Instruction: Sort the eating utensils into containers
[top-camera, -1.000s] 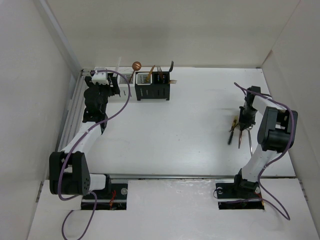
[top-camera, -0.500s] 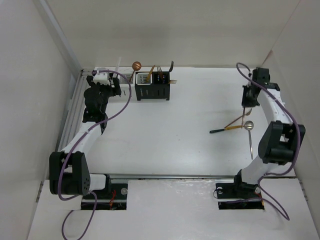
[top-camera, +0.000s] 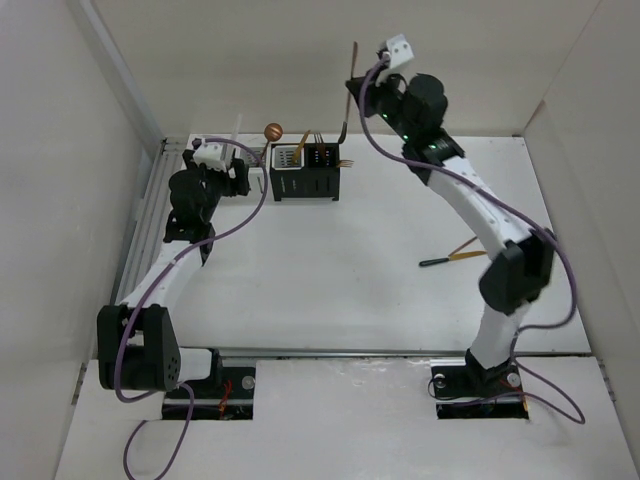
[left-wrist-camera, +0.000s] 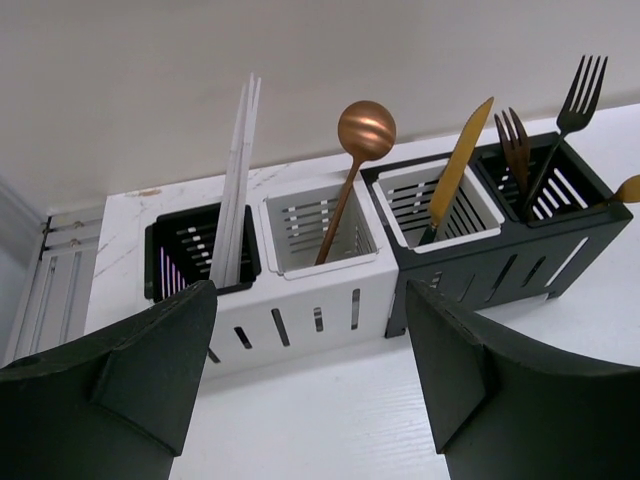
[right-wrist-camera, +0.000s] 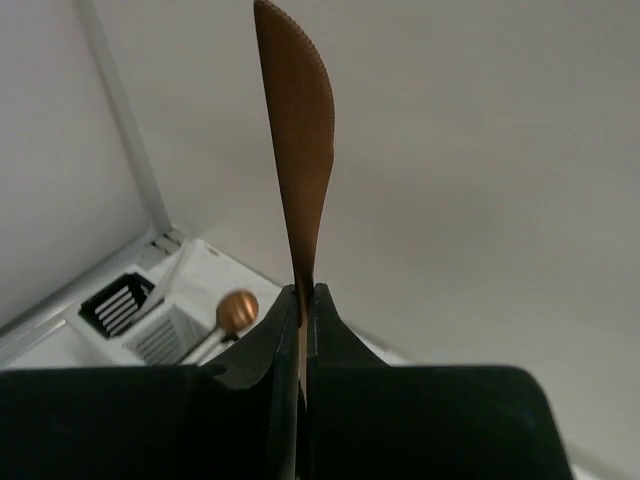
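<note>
My right gripper (top-camera: 362, 86) is raised high at the back, above the containers (top-camera: 305, 172), and is shut on a copper knife (right-wrist-camera: 298, 130) whose serrated blade sticks out past the fingertips (right-wrist-camera: 285, 310). The containers stand in a row: a black one (left-wrist-camera: 200, 262) holding white sticks (left-wrist-camera: 238, 170), a white one (left-wrist-camera: 320, 235) with a copper spoon (left-wrist-camera: 365, 128), a white-lined one (left-wrist-camera: 440, 205) with a gold knife, and a black one (left-wrist-camera: 548, 185) with forks. My left gripper (left-wrist-camera: 310, 390) is held open above the table just in front of the row, with nothing between its fingers. One dark-handled utensil (top-camera: 450, 257) lies on the table at the right.
White walls close in the table on the left, back and right. A metal rail (top-camera: 150, 215) runs along the left edge beside the left arm. Purple cables hang from both arms.
The right arm has swung from the table's right side up and back-left to above the containers, carrying the knife. The left arm has hardly moved.
</note>
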